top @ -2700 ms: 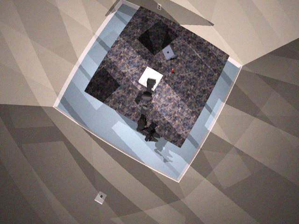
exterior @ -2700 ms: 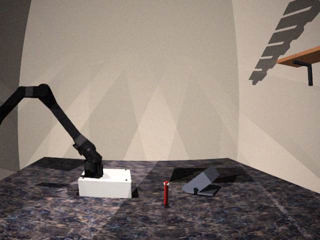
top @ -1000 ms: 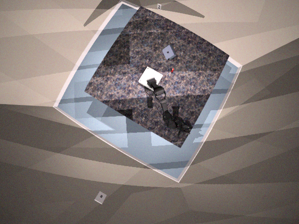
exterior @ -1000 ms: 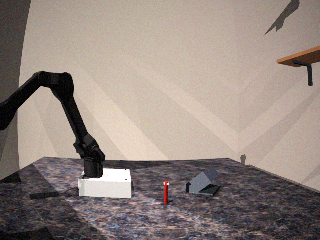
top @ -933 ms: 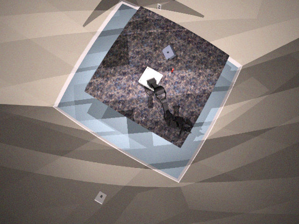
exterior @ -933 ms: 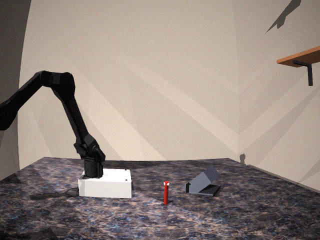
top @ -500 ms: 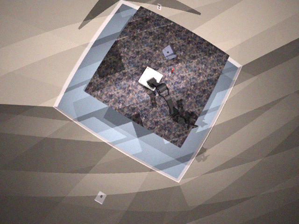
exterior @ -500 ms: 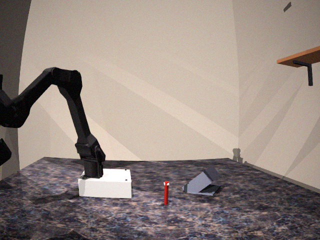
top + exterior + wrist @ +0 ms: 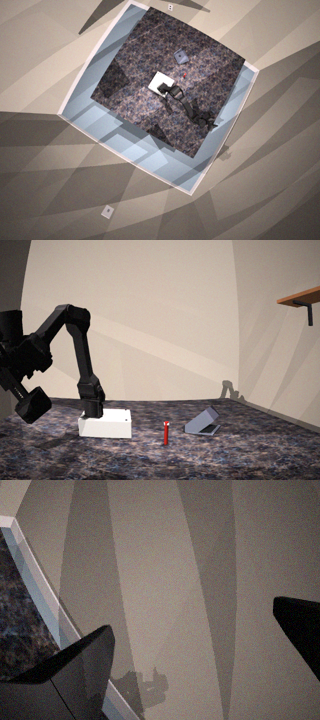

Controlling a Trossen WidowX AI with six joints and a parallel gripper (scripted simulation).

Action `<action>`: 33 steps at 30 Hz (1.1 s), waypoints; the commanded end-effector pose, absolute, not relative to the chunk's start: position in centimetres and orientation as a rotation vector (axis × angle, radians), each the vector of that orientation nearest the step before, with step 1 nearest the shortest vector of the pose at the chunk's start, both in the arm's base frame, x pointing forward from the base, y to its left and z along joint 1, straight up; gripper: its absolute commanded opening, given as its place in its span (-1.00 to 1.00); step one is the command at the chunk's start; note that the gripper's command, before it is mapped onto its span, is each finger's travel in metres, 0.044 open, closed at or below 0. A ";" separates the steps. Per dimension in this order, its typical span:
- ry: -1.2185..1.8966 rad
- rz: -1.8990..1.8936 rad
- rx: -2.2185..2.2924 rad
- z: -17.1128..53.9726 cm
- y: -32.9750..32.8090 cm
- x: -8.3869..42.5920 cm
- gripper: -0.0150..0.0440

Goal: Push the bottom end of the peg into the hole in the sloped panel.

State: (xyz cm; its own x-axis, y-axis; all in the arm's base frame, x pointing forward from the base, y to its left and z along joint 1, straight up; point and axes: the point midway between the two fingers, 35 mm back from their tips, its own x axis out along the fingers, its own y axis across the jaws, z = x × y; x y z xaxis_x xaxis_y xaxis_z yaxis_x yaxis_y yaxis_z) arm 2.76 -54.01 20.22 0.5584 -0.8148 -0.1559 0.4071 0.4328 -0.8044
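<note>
The red peg [image 9: 184, 75] [image 9: 166, 435] stands upright on the table, with a white band near its top. The blue-grey sloped panel [image 9: 184, 57] [image 9: 200, 422] stands beyond it, and its dark hole [image 9: 180, 55] shows in the top view; the hole's face is turned away in the exterior view. My gripper [image 9: 214, 127] [image 9: 194, 619] is open, with nothing between its fingers. It is far from the peg and panel, off at the table's edge. In the exterior view part of it shows large at the far left, above the table. The wrist view shows neither peg nor panel.
The white box [image 9: 160, 77] [image 9: 105, 429] carries the arm's base and stands to one side of the peg. The table [image 9: 144, 46] has a drop at its edges, with a light blue area around it. A wooden shelf [image 9: 301, 297] is on the wall at the right.
</note>
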 end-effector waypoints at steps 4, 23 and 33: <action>0.615 -0.756 -0.741 18.8 -53.0 6.5 1.00; 0.671 -0.569 -0.643 16.3 -48.9 16.1 1.00; 0.748 -0.415 -0.670 14.6 -45.5 20.9 1.00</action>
